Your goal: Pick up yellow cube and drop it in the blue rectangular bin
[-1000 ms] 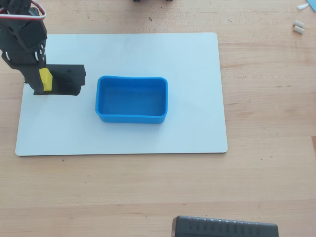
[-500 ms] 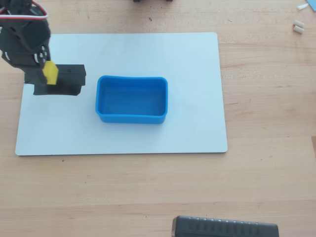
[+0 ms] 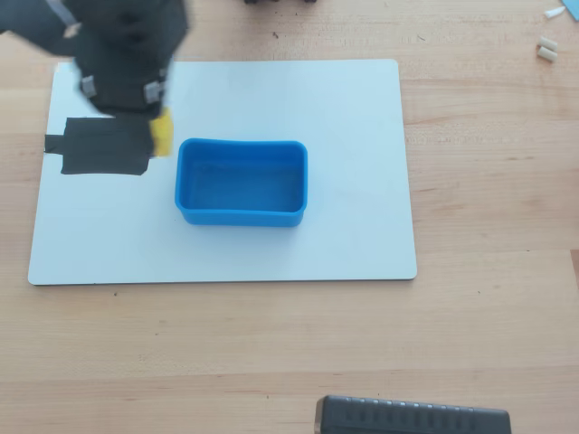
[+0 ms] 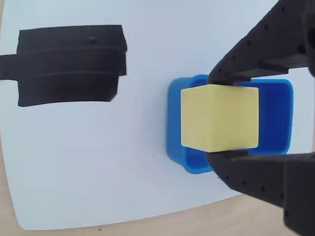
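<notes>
The yellow cube is held between my gripper's two black fingers, lifted above the board. In the overhead view only a yellow edge of the cube shows under the blurred black arm, left of the blue rectangular bin. The bin is empty and stands on the white board. In the wrist view the bin lies below and behind the cube.
A flat black tape patch lies on the white board left of the bin; it also shows in the wrist view. A dark object sits at the bottom edge. Small white bits lie top right on the wooden table.
</notes>
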{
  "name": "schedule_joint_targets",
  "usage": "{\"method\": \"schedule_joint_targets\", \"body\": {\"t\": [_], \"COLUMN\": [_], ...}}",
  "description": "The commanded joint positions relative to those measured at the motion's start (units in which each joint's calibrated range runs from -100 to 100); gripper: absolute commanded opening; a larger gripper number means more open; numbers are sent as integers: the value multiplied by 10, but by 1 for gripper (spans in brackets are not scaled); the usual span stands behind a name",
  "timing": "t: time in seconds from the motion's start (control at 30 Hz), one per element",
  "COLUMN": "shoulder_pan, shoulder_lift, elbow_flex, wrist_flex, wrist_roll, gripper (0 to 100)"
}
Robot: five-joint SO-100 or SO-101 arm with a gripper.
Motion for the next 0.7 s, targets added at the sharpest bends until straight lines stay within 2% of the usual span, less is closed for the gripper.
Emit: {"method": "schedule_joint_targets", "body": {"t": [0.0,0.17,0.27,0.5,0.67], "shoulder_pan": [-75,-152,-180,-151,-144], "shoulder_lift": [-101,-182,-246,-264,-264], "elbow_flex": [29,144,266,426,467], "wrist_flex": [-1,-50,-123,-267,-327], "wrist_roll": [-32,-57,-57,-54,-53], "gripper": [11,11,11,11,11]}}
